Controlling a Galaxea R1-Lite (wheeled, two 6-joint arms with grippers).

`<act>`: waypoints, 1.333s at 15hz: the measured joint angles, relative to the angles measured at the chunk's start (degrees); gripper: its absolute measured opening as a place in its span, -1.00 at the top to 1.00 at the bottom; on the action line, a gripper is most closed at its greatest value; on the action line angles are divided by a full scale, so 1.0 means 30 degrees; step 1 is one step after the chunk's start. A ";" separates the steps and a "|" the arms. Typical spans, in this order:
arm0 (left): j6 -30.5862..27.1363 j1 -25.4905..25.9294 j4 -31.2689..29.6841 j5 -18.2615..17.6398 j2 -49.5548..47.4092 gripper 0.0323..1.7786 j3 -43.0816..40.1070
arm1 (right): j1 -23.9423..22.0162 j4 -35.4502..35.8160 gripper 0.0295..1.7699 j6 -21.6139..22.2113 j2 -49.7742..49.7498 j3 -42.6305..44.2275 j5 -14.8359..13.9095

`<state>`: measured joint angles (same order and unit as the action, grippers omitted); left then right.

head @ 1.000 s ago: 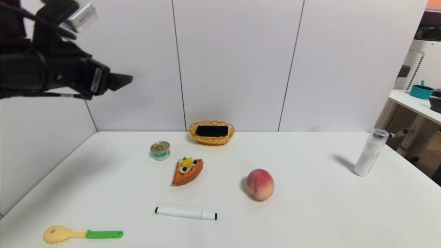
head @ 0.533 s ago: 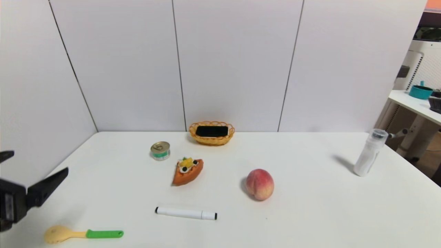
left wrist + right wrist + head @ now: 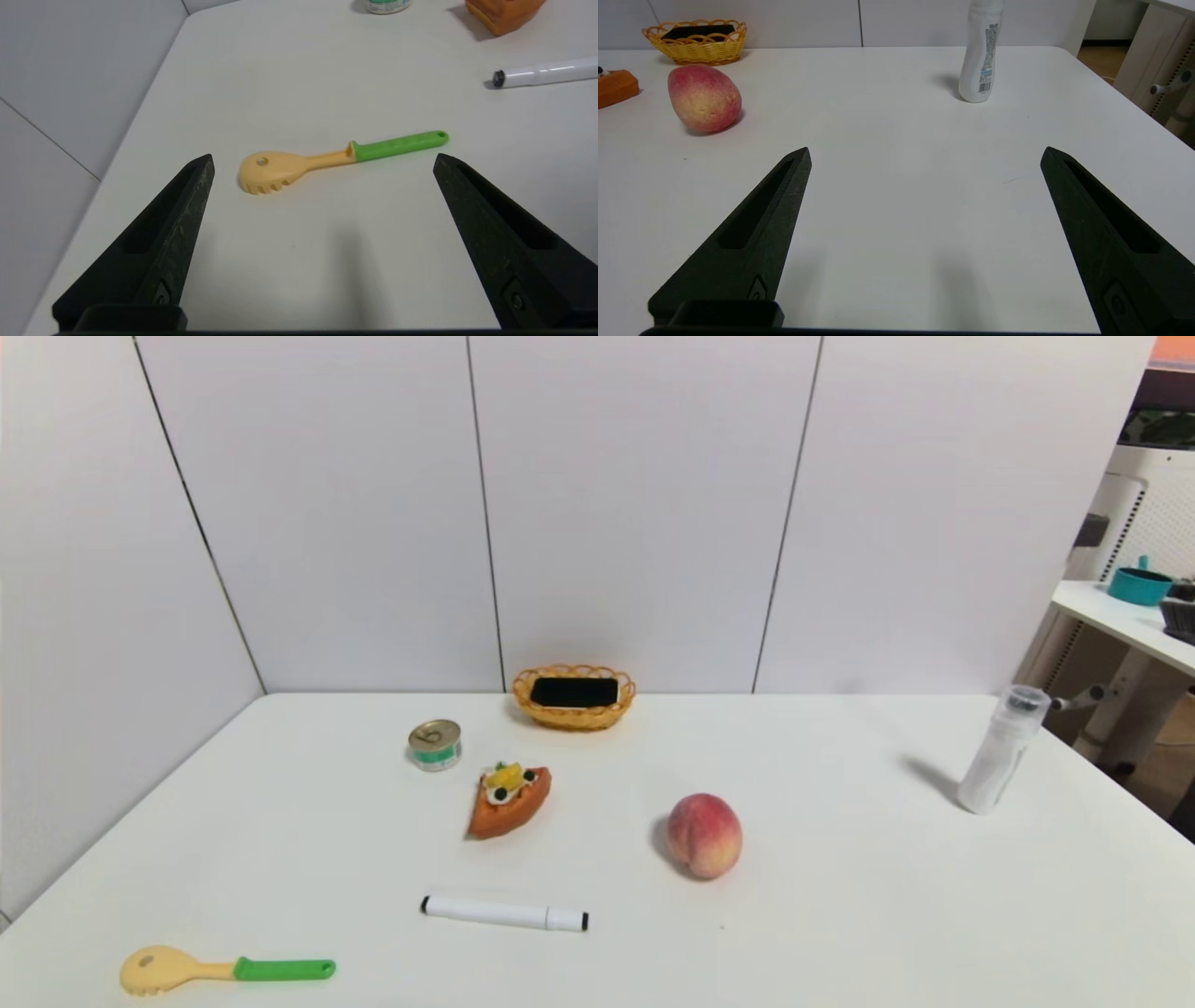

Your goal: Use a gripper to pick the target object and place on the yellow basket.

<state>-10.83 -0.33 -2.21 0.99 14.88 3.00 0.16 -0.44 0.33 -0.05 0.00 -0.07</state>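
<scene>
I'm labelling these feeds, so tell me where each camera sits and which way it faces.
Head: high, looks down over the table; no arm shows.
Left wrist: faces the spoon between open left gripper fingers.
Right wrist: faces the bottle between open right gripper fingers.
Head and right wrist share the basket.

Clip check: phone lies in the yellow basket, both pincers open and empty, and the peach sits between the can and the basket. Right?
Not quite. In the head view the peach sits nearer the robot, to the right of the cake slice. The phone does lie in the yellow basket; the left pincer and right pincer are open and empty.
</scene>
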 joint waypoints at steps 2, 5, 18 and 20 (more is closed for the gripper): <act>0.0512 0.0126 0.1386 -0.0870 -0.2162 -0.90 -0.0341 | -0.0008 0.0000 -0.92 0.0000 0.0000 0.0000 -0.0008; 0.1719 0.0179 0.1471 -0.1032 -0.4157 -0.90 -0.0589 | -0.0008 0.0008 -0.92 0.0000 0.0000 0.0000 -0.0008; 0.2528 0.0191 0.1227 -0.0971 -0.5014 -0.90 -0.0735 | -0.0008 0.0000 -0.92 -0.0020 0.0000 0.0000 -0.0008; 0.2528 0.0191 0.1227 -0.0971 -0.5014 -0.90 -0.0735 | -0.0016 0.0008 -0.92 -0.0057 0.0000 0.0000 -0.0020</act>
<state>-3.24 0.24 1.48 -1.93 -0.16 0.79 0.11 -0.41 0.16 -0.05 0.00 -0.13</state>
